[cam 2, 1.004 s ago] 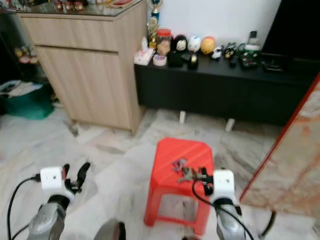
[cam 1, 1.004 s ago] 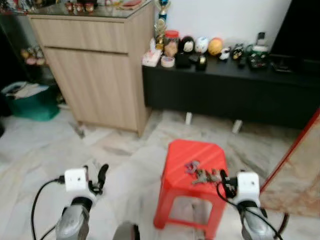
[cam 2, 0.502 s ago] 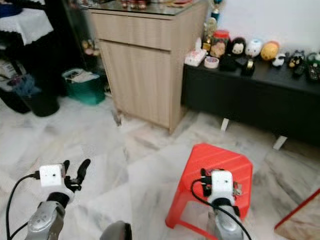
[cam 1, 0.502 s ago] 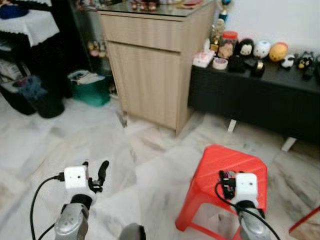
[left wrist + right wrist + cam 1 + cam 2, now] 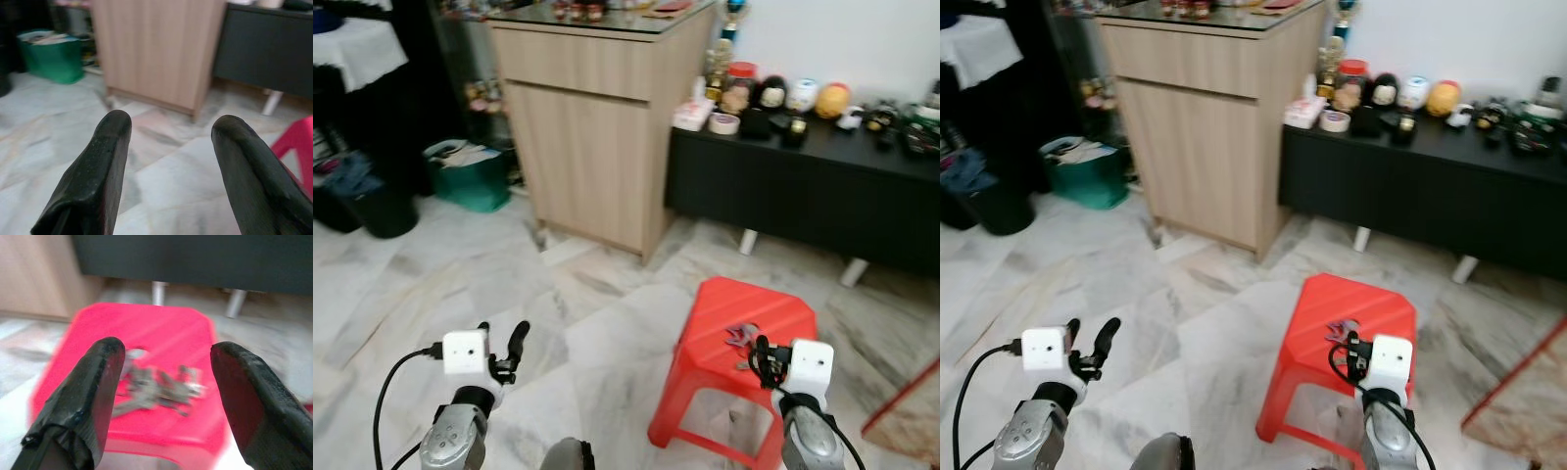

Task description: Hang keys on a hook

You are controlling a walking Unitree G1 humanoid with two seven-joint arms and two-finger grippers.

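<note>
A bunch of metal keys [image 5: 740, 336] lies on top of a red plastic stool [image 5: 744, 299] on the marble floor. My right gripper [image 5: 762, 353] hangs just short of the stool's near edge, open, with nothing between its fingers. In the right wrist view the keys [image 5: 157, 386] lie ahead between the two black fingers [image 5: 100, 377], a little beyond their tips. My left gripper [image 5: 501, 338] is held low over bare floor to the left, open and empty, well away from the stool.
A tall wooden cabinet [image 5: 597, 127] stands at the back. Beside it runs a low black sideboard [image 5: 803, 196] with small ornaments on it. A green bin [image 5: 470, 178] and a dark bin [image 5: 372, 204] are at the left. A red-edged panel [image 5: 909, 411] is at the lower right.
The whole view has swung, so the camera has moved. The stool and keys now sit lower right in view, ahead of the right gripper. Both grippers stay open.
</note>
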